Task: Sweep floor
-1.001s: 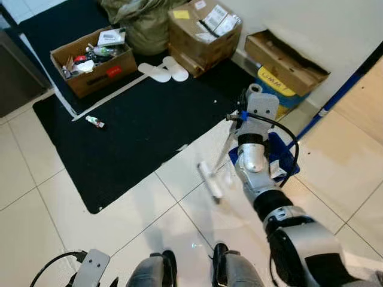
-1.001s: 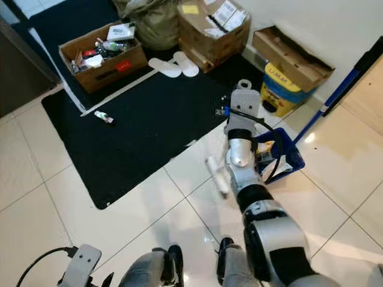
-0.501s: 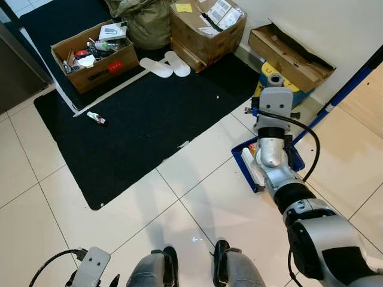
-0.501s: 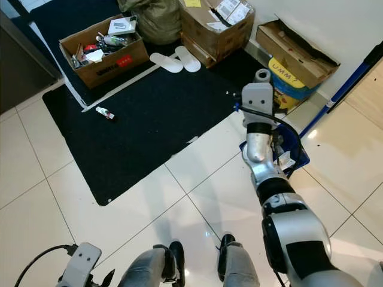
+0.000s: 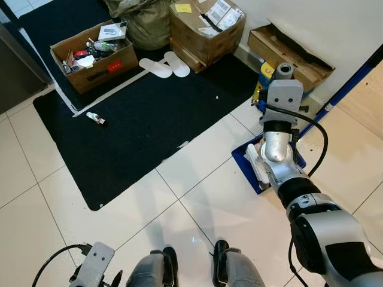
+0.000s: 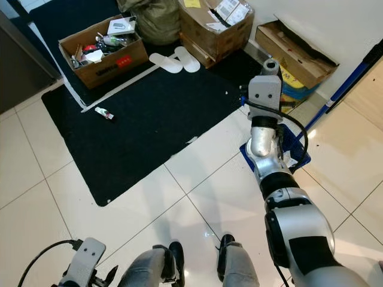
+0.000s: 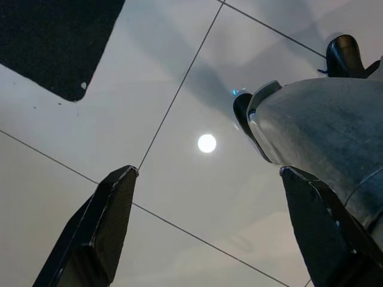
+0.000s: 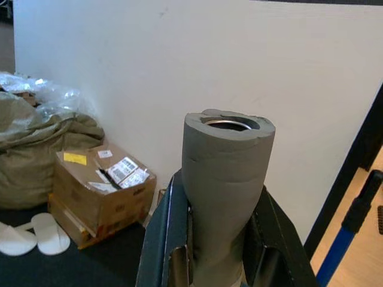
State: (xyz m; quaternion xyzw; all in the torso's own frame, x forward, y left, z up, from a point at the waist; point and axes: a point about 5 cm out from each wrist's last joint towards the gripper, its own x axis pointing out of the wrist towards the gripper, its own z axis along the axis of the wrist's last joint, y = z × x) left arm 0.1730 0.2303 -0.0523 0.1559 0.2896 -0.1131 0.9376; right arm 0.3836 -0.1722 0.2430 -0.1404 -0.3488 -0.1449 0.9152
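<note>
My right gripper (image 8: 218, 200) is shut on the grey foam handle (image 8: 224, 167) of a short broom, held upright over the tiles near the wall. The handle's top (image 5: 282, 70) pokes above my right wrist. The broom's white head (image 5: 257, 167) rests at the near edge of a blue dustpan (image 5: 243, 158) with some scraps in it (image 6: 288, 160). On the black mat (image 5: 137, 119) lie a small tube (image 5: 95, 119), a white scrap (image 5: 183, 144) at its edge and a white speck (image 5: 216, 97). My left gripper (image 7: 208, 172) hangs open low over the tiles beside my leg.
Cardboard boxes (image 5: 93, 55) (image 5: 203, 27) (image 5: 287, 54), an olive bag (image 5: 143, 21) and white slippers (image 5: 164, 64) line the far side of the mat. A blue pole (image 5: 347, 89) leans on the wall. A yellow and blue container (image 5: 265, 73) stands behind the dustpan.
The right arm has swung right toward the wall, carrying the broom head across the tile from beside the mat to the edge of the dustpan. The left arm hangs as before.
</note>
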